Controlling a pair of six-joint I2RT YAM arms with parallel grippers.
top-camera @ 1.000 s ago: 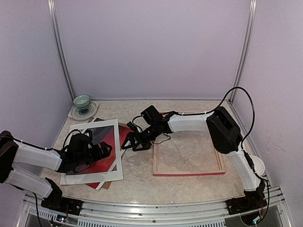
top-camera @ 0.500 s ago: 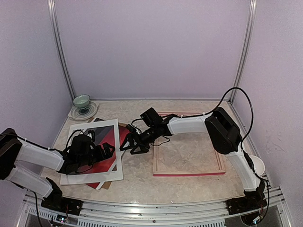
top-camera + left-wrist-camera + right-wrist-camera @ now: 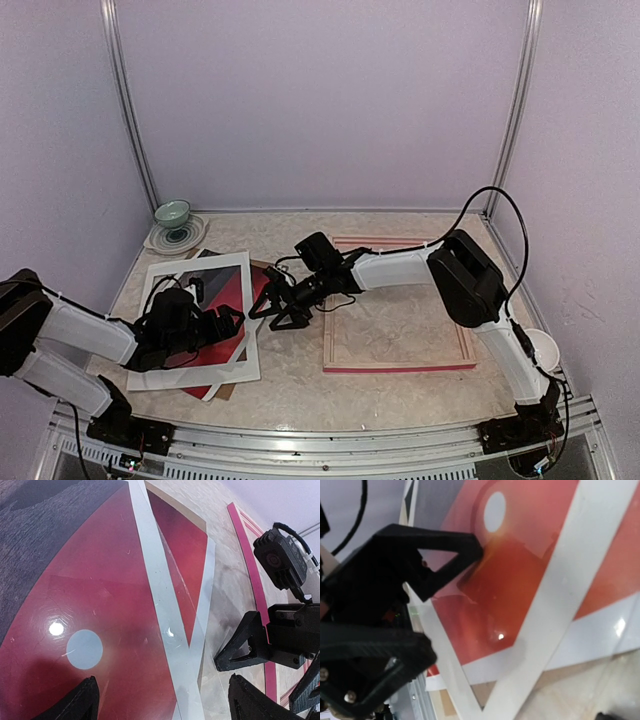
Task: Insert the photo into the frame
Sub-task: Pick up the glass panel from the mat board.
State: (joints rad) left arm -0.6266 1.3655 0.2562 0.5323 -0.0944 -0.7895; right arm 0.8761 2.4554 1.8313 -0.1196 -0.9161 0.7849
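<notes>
While both sets of jaws hang spread wide with nothing in them, they face each other over the pile on the left. The left gripper (image 3: 232, 325) hovers low above the photo (image 3: 95, 590), its red sky and small white sun plain in the left wrist view. The right gripper (image 3: 268, 312) comes in from the other side, at the edge where a red strip pokes out past the white mat board (image 3: 200, 263).

That mat lies skewed on top of the print, so I'd say they're lining up at the exposed edge: one to hold things down, the other to draw the print free. That's only my guess.

Over on the right, well apart from the pile, the frame (image 3: 400, 367) lies flat with its pale back up, only its pink near edge on show. It's open and ready to be filled.

All this sits on a mottled beige worktop (image 3: 300, 385). A green bowl (image 3: 172, 212) stands on a patterned saucer (image 3: 184, 240) in the far left corner. Pale lilac walls with metal uprights close us in.
</notes>
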